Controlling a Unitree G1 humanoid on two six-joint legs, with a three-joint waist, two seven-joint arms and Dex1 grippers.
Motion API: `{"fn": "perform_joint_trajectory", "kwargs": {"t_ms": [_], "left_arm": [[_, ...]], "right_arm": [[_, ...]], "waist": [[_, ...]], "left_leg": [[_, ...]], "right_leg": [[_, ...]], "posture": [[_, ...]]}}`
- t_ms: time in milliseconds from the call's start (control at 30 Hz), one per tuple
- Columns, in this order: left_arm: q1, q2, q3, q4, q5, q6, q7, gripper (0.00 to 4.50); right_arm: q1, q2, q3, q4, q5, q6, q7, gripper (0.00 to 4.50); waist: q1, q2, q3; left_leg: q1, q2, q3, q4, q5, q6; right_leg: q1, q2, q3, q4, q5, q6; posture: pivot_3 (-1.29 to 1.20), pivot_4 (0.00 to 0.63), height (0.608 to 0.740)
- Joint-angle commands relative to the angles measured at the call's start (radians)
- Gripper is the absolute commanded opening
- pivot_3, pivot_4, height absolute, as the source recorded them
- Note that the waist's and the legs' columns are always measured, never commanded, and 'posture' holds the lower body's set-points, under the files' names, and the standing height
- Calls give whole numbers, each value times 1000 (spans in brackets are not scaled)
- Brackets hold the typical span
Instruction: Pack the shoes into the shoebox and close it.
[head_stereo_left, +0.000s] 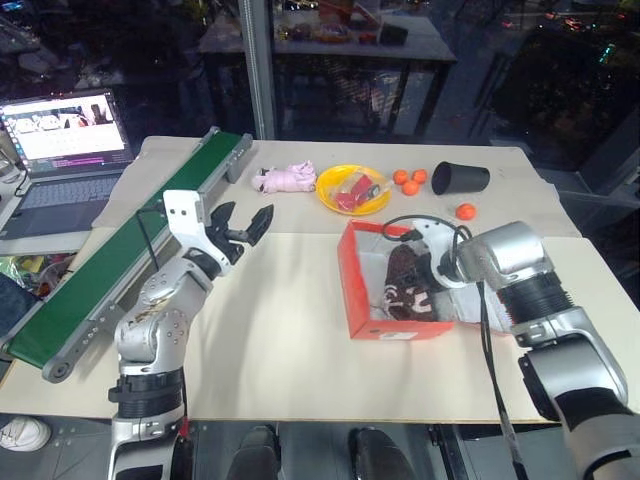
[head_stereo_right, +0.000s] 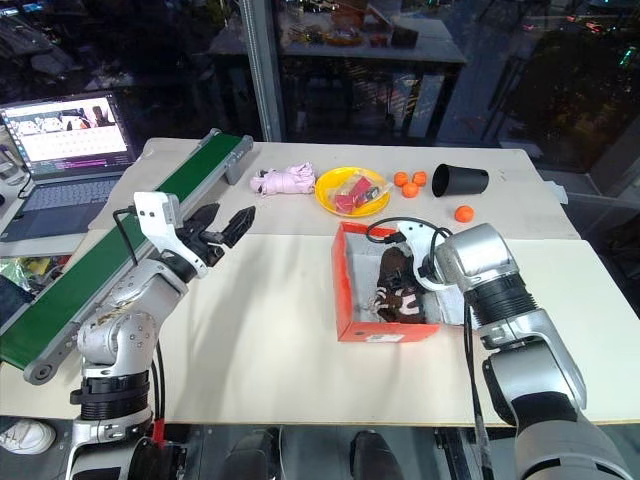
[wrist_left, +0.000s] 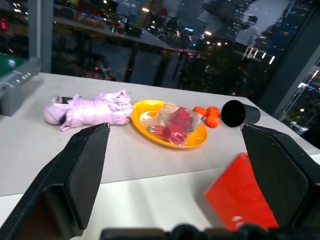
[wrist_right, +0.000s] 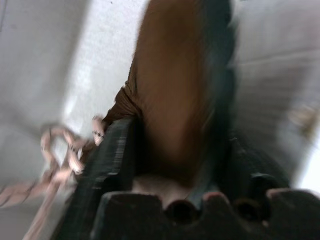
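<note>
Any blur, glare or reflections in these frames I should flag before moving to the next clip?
Right wrist view: heavy motion blur, the brown shoe and its laces smeared. Left wrist view: background sharp, the near fingers soft, city lights showing in the dark window glass. Head views: sharp and evenly lit, bright laptop screen, reflections in the window, the shoebox interior clearly readable.

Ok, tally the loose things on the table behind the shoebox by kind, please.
Small orange balls: 4
Black cup, on its side: 1
Yellow bowl holding a bag of red items: 1
Pink cloth bundle: 1
Total: 7
</note>
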Motion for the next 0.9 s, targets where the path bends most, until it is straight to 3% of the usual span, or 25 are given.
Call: {"fn": "perform_joint_trajectory", "kwargs": {"t_ms": [33,67,300,467,600,733,900], "left_arm": [[-6,34,30,-40,-1,-1,1,4500],[-6,42,32,-40,-1,0,0,4500],[-21,77,29,-19,3,-1,-11,4500],[-17,116,28,12,71,-36,7,4500],[20,141,51,30,117,-47,25,4500],[78,164,89,45,125,-61,4,4500],[113,183,126,76,132,-85,-15,4500]], "right_arm": [[-58,32,-123,6,-4,-5,-30,4208],[-69,36,-138,-7,1,5,-27,4420],[-127,40,-220,-123,6,39,-41,4420],[-62,72,-351,-286,79,-217,40,4420],[48,92,-381,-396,119,-326,95,4420],[212,54,-259,-544,78,-483,209,4420],[309,133,-233,-598,94,-538,196,4420]], "waist": [[0,0,0],[0,0,0],[1,0,0],[1,0,0],[0,0,0],[-1,0,0],[-10,0,0]], "left_leg": [[0,0,0,0,0,0],[0,0,0,0,0,0],[0,0,0,0,0,0],[-1,0,0,-1,0,0],[0,0,0,-1,0,0],[0,0,0,-1,0,0],[0,1,0,-1,0,0]], "right_leg": [[0,0,0,0,0,0],[0,0,0,0,0,0],[0,0,0,0,0,0],[-1,0,0,0,0,0],[0,0,0,-1,0,0],[0,0,0,-1,0,0],[-1,0,0,1,0,0]], "posture": [[0,150,740],[0,150,740],[0,150,740],[0,150,740],[0,150,740],[0,150,740],[0,150,740]]}}
